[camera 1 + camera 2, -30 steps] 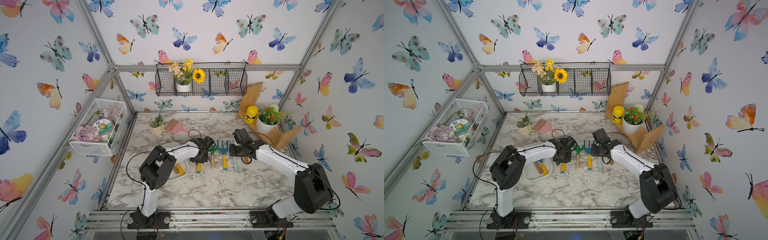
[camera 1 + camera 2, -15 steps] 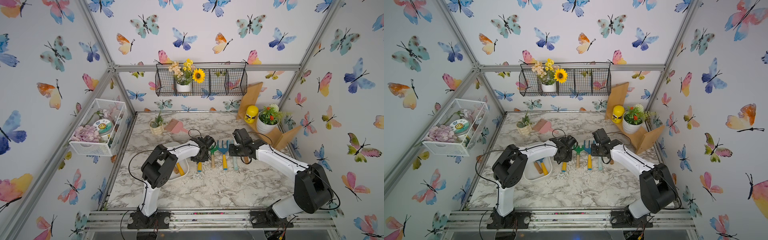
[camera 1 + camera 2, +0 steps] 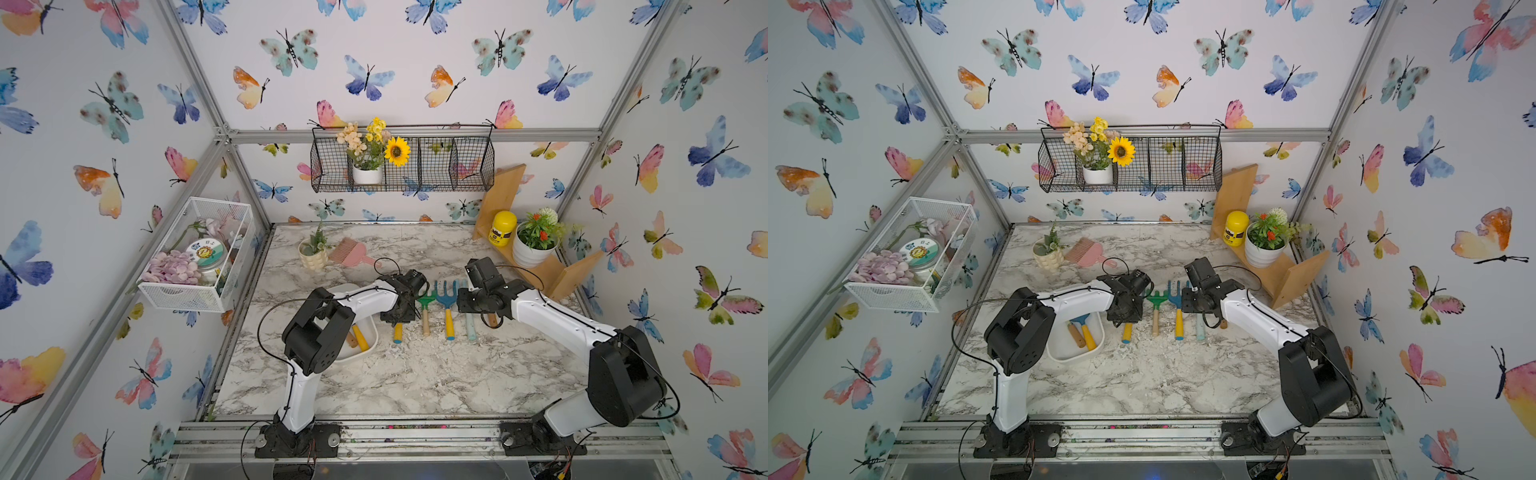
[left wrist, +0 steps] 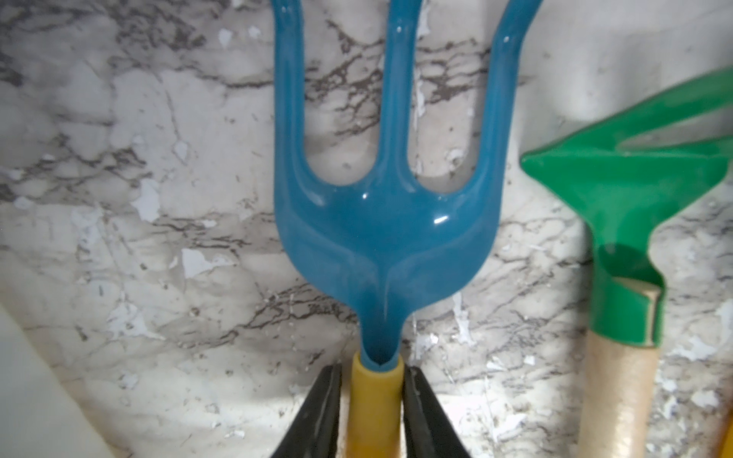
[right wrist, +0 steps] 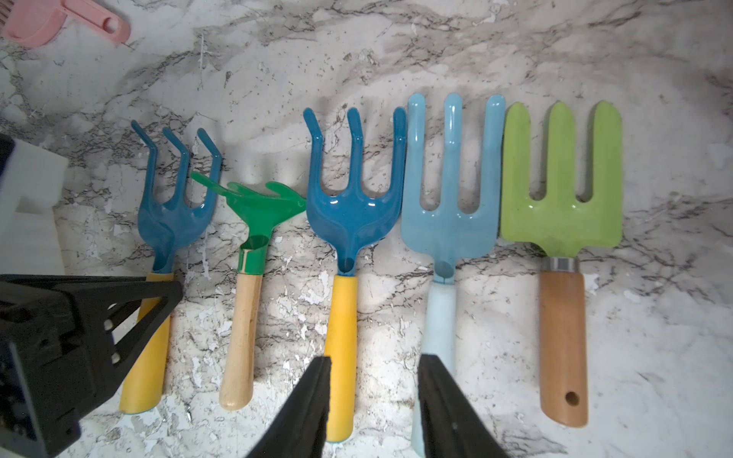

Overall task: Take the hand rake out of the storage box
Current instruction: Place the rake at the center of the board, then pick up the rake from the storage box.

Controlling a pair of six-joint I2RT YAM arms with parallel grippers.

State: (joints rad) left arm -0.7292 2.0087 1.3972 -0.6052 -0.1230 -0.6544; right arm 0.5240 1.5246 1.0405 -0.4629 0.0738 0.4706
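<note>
Glossy dark-blue three-tine hand rake (image 4: pixel 384 238) with a smooth yellow handle lies flat on the marble-pattern tabletop (image 4: pixel 139 238), outside the shallow white plastic storage box (image 3: pixel 1065 351); left gripper (image 4: pixel 375 380) sits narrowly astride the handle with a sliver of gap, right gripper (image 5: pixel 373 359) is part-open and empty, so a skewed lift-off could drag the handle into the green rake (image 4: pixel 618 186) just beside it.

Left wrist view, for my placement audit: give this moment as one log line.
hand rake: on table, outside storage box | left gripper: open around yellow handle | right gripper: open, empty
</note>
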